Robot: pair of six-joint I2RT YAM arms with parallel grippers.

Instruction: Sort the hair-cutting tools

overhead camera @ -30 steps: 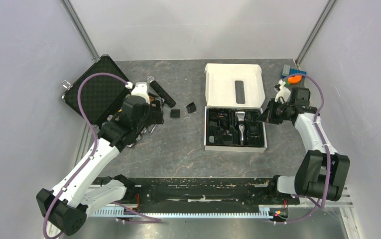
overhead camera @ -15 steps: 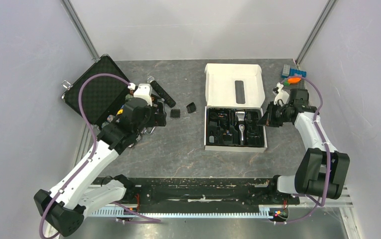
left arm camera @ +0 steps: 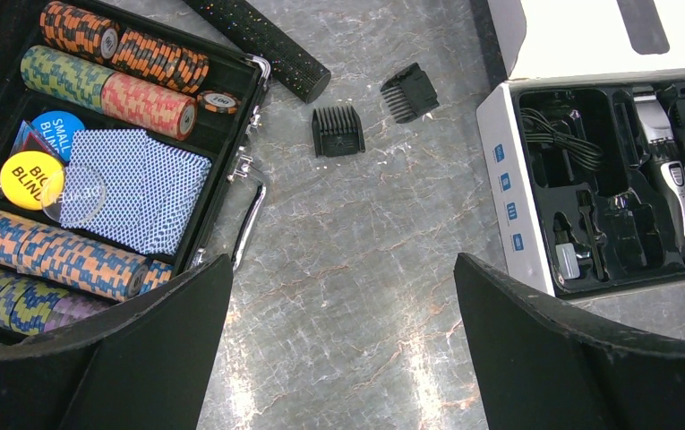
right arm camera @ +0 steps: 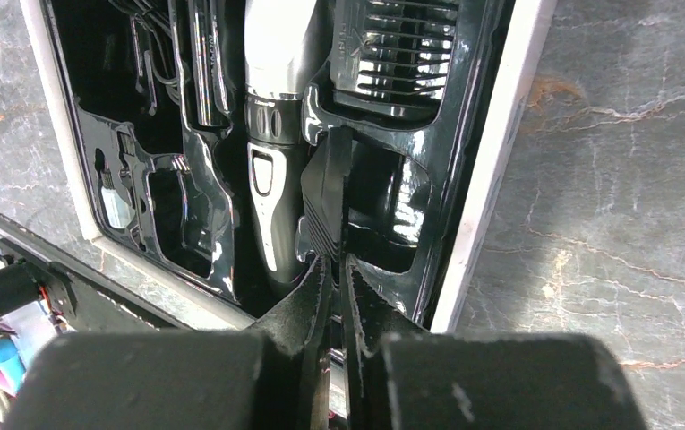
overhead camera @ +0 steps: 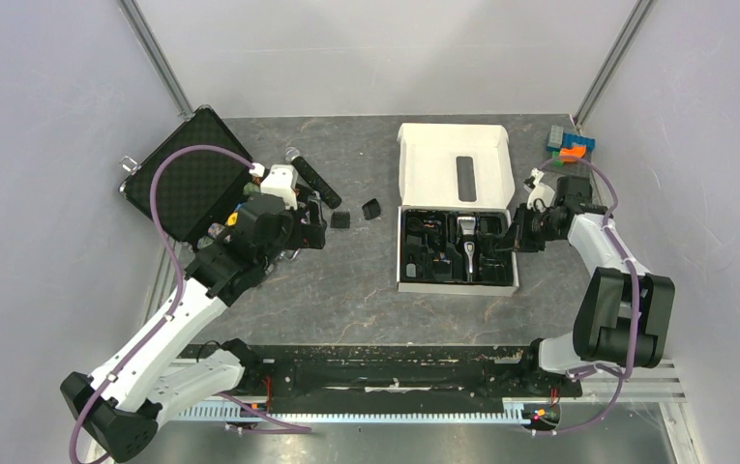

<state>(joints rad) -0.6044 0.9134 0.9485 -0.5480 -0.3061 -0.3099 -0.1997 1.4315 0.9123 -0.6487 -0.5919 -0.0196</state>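
Left wrist: yellow chip [left arm camera: 25, 167], "BIG BLIND"

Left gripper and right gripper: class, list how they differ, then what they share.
The left gripper stands wide open and empty; the right gripper is shut on a thin black plastic comb attachment. The left gripper hangs over grey marbled tabletop; the right gripper over the black tray in the white cardboard box. Both are black and two-fingered.

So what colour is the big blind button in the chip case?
Yellow with black lettering. The big blind button shows best in the left wrist view.
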